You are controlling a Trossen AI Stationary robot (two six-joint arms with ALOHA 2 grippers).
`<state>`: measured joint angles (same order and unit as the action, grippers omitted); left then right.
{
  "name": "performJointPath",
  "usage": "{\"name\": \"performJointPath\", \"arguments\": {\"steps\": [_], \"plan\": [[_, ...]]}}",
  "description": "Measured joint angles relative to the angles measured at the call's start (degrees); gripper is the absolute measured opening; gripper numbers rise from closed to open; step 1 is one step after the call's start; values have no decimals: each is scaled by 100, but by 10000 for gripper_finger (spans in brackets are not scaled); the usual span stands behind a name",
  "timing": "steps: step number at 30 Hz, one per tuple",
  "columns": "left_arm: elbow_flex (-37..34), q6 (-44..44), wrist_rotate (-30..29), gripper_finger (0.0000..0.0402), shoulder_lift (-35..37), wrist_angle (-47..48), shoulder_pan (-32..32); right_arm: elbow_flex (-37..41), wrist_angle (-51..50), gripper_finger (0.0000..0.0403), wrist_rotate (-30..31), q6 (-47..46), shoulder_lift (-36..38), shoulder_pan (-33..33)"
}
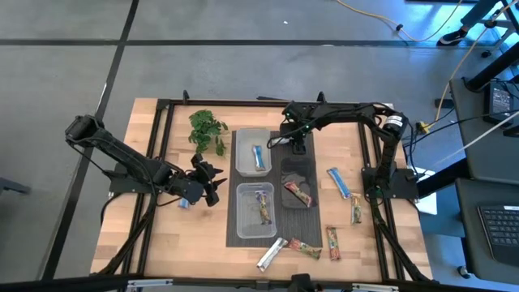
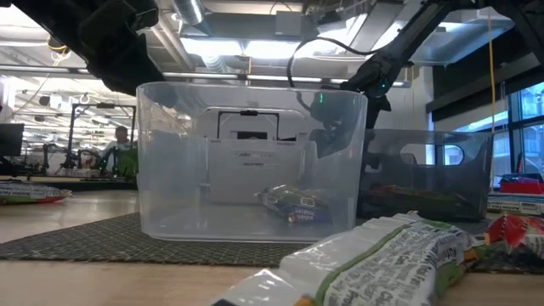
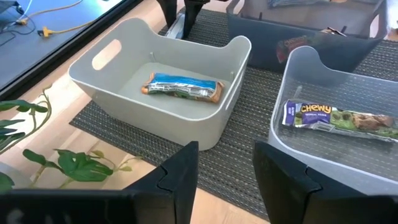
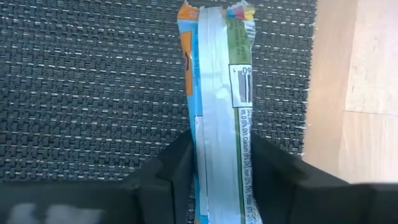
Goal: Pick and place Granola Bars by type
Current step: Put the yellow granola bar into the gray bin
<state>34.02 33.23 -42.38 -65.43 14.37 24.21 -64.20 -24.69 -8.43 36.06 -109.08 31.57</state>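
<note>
Right wrist view shows pincer closing on bar.

High cam overhead, straight down, whole table; low cam at tabletop, level, close to clear tub; wrist cams look past own fingers; high/left-wrist share white tub.
</note>
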Motion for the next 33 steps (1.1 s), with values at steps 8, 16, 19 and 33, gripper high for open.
{"name": "performJointPath", "arguments": {"steps": [8,16,19,33], "plan": [[0,0,1,144,0,0,0,-2,-59,108,-20,-108,2,-10],[0,0,1,144,0,0,0,-2,-222,91,58,-106,167,-156],[0,0,1,145,0,-2,0,-2,-265,90,90,-132,432,-219],[0,0,-1,144,0,-41,0,-4,583,89,341,-3220,1732,-809]]}}
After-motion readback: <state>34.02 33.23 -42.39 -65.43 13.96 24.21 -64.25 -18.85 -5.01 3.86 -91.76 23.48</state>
